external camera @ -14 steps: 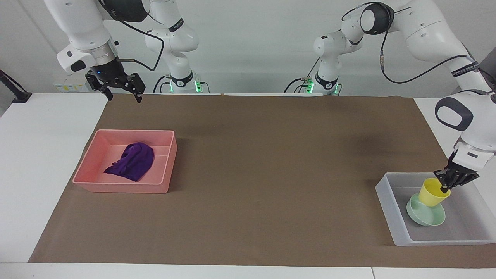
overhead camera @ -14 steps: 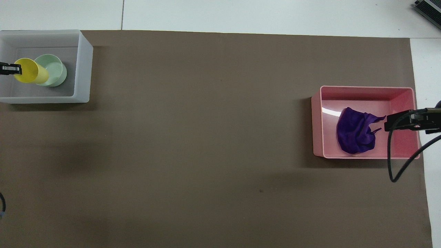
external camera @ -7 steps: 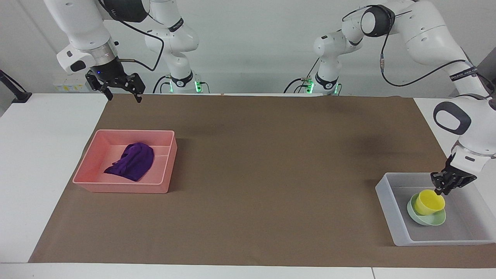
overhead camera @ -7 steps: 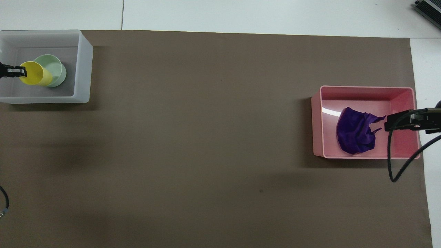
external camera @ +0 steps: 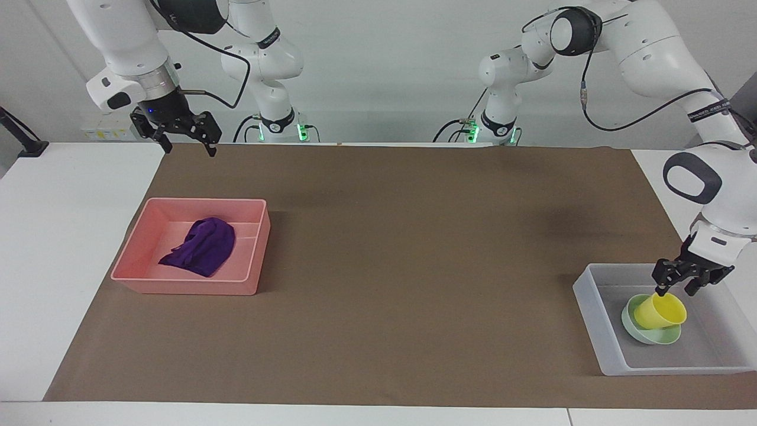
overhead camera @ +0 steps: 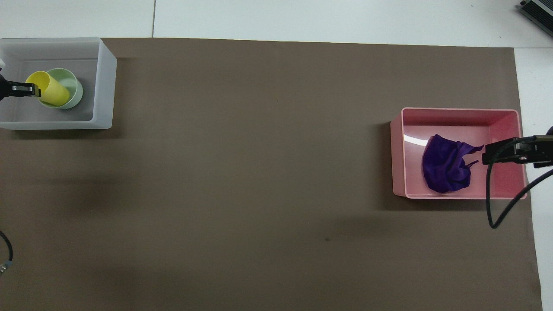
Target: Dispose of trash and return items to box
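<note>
The translucent grey-white box (external camera: 591, 307) stands at the left arm's end of the table. In it the yellow cup (external camera: 663, 311) lies tilted in the mint-green bowl (external camera: 644, 335). My left gripper (external camera: 674, 291) is open just above the cup's rim and holds nothing. In the overhead view the cup (overhead camera: 51, 89) leans in the bowl (overhead camera: 75, 86) inside the box (overhead camera: 104, 82), with the left gripper (overhead camera: 20, 89) beside it. The purple rag (external camera: 203, 247) lies in the pink tray (external camera: 189, 287). My right gripper (external camera: 189, 147) waits open, high over the pink tray.
A brown mat (external camera: 414, 248) covers most of the table. In the overhead view the rag (overhead camera: 445, 166) lies in the pink tray (overhead camera: 458, 111) at the right arm's end, with the right gripper (overhead camera: 488, 154) and its cable over it.
My left gripper has opened and let go of the cup. The cup now rests tilted in the bowl. The right arm has not moved.
</note>
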`<move>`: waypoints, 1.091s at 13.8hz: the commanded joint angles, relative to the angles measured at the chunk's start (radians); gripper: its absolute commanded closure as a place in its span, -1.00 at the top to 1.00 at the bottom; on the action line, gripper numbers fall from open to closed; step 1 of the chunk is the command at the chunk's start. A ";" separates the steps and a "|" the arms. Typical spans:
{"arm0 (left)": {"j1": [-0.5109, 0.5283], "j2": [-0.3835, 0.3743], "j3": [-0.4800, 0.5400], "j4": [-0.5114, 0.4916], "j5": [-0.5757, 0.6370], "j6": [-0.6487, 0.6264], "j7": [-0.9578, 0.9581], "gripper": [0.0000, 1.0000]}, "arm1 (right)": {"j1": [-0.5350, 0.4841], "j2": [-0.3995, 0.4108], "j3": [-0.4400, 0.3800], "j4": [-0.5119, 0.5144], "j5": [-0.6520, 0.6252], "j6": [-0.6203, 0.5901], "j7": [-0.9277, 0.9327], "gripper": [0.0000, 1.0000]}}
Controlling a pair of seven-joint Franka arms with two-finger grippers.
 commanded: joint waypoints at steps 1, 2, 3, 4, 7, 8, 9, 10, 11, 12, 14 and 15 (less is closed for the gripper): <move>-0.039 -0.074 0.004 -0.036 -0.010 -0.036 0.015 1.00 | -0.008 -0.009 0.006 0.001 0.003 -0.014 0.011 1.00; -0.056 -0.106 0.004 -0.070 -0.010 -0.031 0.015 1.00 | -0.008 -0.009 0.006 0.001 0.003 -0.014 0.011 1.00; -0.074 -0.137 0.004 -0.102 -0.010 -0.030 0.015 1.00 | -0.008 -0.009 0.006 0.001 0.003 -0.014 0.011 1.00; -0.103 -0.174 0.004 -0.142 -0.010 -0.033 0.013 1.00 | -0.008 -0.009 0.006 0.001 0.003 -0.014 0.011 1.00; -0.182 -0.264 0.004 -0.257 -0.011 -0.031 -0.008 1.00 | -0.008 -0.009 0.004 0.001 0.003 -0.014 0.011 1.00; -0.202 -0.289 0.004 -0.283 -0.011 -0.036 -0.027 1.00 | -0.008 -0.009 0.004 0.001 0.003 -0.014 0.011 1.00; -0.226 -0.317 0.005 -0.317 -0.011 -0.036 -0.047 1.00 | -0.008 -0.009 0.005 0.001 0.003 -0.014 0.011 1.00; -0.257 -0.343 0.005 -0.348 -0.010 -0.034 -0.064 1.00 | -0.008 -0.009 0.006 0.001 0.003 -0.014 0.011 1.00; -0.284 -0.369 0.005 -0.366 -0.010 -0.036 -0.082 1.00 | -0.008 -0.009 0.006 0.001 0.003 -0.014 0.011 1.00; -0.306 -0.395 0.005 -0.389 -0.010 -0.039 -0.116 1.00 | -0.008 -0.009 0.004 0.001 0.003 -0.015 0.011 1.00; -0.350 -0.445 0.005 -0.423 -0.010 -0.056 -0.180 1.00 | -0.009 -0.010 0.004 0.001 0.005 -0.011 0.011 1.00; -0.361 -0.462 0.007 -0.422 -0.010 -0.083 -0.189 1.00 | -0.009 -0.009 0.005 0.001 0.005 -0.009 0.011 1.00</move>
